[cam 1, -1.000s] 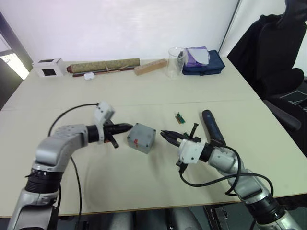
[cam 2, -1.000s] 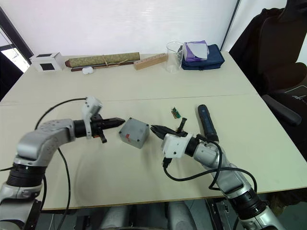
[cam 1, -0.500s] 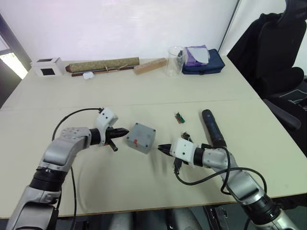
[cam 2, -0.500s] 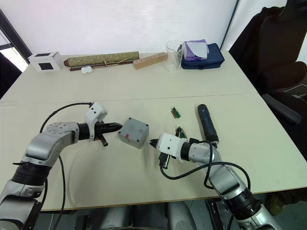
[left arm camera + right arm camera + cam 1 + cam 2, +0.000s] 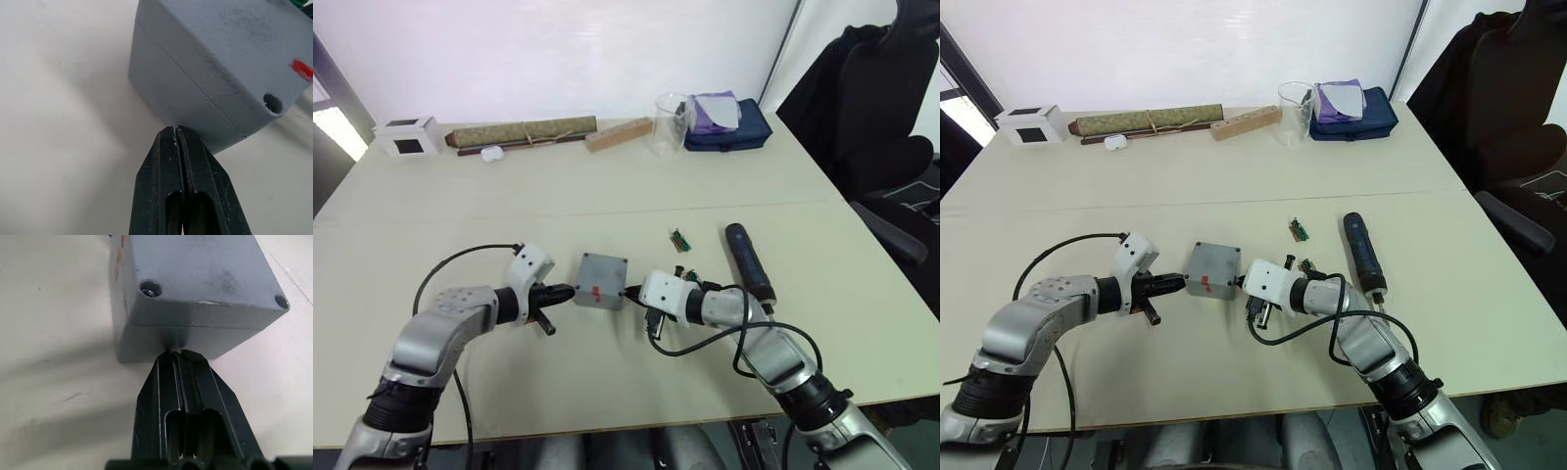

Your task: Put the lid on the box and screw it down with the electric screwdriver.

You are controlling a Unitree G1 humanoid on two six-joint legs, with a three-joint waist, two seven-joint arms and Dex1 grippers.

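The grey box point(image 5: 600, 282) rests mid-table with the lid point(image 5: 205, 269) closed on it; a seam separates the two. A screw head point(image 5: 150, 288) sits in one corner hole of the lid. My left gripper point(image 5: 566, 291) is shut, its tips touching the box's left side below the seam. From the other side my right gripper point(image 5: 628, 291) is also shut, with its tips against the box wall point(image 5: 161, 340). The dark electric screwdriver point(image 5: 747, 259) lies flat on the table to the right of my right arm, held by nothing.
Small green and dark parts point(image 5: 679, 240) lie between the box and the screwdriver. Along the far edge stand a white cube point(image 5: 406, 137), a rolled olive mat point(image 5: 524, 130), a wooden block point(image 5: 620, 135), a clear beaker point(image 5: 671, 125) and a blue pouch point(image 5: 724, 122). A black chair point(image 5: 881, 98) stands at the right.
My right gripper has swung left and lower until its tips meet the box. My left gripper has closed in from the other side. The box has turned from skewed to square between them.
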